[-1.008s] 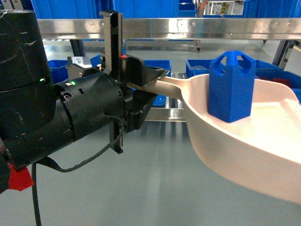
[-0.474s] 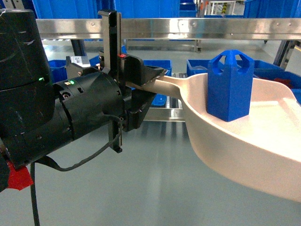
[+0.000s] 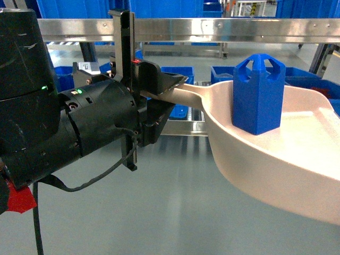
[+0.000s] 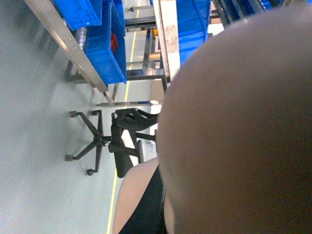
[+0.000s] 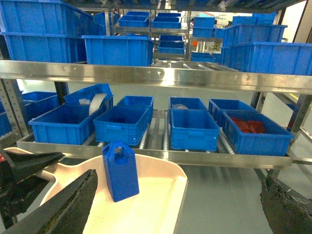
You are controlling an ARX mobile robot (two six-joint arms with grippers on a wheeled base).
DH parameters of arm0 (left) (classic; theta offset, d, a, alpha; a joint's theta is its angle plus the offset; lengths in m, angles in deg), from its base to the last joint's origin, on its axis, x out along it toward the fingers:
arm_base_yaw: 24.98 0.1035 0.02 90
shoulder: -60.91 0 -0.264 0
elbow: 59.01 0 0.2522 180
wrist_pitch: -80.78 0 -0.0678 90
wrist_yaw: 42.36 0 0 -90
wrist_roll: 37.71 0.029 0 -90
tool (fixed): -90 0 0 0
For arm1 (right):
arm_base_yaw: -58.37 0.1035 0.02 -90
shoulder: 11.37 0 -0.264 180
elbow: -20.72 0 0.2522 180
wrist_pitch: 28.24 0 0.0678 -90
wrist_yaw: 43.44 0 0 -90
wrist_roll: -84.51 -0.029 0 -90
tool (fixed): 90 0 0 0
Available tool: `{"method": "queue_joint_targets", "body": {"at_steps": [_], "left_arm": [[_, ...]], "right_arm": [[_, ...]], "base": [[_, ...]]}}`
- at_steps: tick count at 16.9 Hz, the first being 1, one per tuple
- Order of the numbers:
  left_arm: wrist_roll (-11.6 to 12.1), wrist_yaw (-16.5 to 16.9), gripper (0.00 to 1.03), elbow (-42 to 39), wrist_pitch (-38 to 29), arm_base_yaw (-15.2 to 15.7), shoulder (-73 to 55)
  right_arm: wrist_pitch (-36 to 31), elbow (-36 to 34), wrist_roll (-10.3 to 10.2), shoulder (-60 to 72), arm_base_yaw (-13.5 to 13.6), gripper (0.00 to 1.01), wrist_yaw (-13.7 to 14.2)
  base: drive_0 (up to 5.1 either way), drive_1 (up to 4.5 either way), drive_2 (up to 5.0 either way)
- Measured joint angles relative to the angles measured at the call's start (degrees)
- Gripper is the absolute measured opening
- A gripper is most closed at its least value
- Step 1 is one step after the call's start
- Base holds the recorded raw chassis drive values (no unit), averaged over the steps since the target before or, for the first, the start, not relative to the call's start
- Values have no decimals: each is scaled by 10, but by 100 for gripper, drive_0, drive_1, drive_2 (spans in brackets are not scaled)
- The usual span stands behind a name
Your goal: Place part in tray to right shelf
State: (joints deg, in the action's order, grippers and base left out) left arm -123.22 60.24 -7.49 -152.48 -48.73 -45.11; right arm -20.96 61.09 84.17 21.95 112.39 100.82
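Left claw (image 3: 172,87) is clamped on the handle of the tray (image 3: 297,159), holding it in the air above the floor. Upright inside the tray, toward its handle end, stands the part (image 3: 258,94). From the right wrist view, the right claw (image 5: 180,204) spreads wide, its dark fingers (image 5: 63,204) at 8 and 4 o'clock. At 12 o'clock beyond the tray, the right shelf (image 5: 146,74) carries blue crates (image 5: 121,124).

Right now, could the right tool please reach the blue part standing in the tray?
Probably yes: the right tool is open, the part stands upright in the tray ahead of it, with nothing between them.
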Motion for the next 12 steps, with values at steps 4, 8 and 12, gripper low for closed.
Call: {"method": "queue_joint_targets", "body": {"at_steps": [4,8,12], "left_arm": [[0,0,16,0,2,0,0],[0,1,16,0,2,0,0],[0,1,16,0,2,0,0]], "right_arm": [[1,0,0,0,0,98,0],[1,0,0,0,0,98,0],[0,0,0,0,0,98,0]], "base": [[0,0,0],[0,0,0],[0,0,0]]}}
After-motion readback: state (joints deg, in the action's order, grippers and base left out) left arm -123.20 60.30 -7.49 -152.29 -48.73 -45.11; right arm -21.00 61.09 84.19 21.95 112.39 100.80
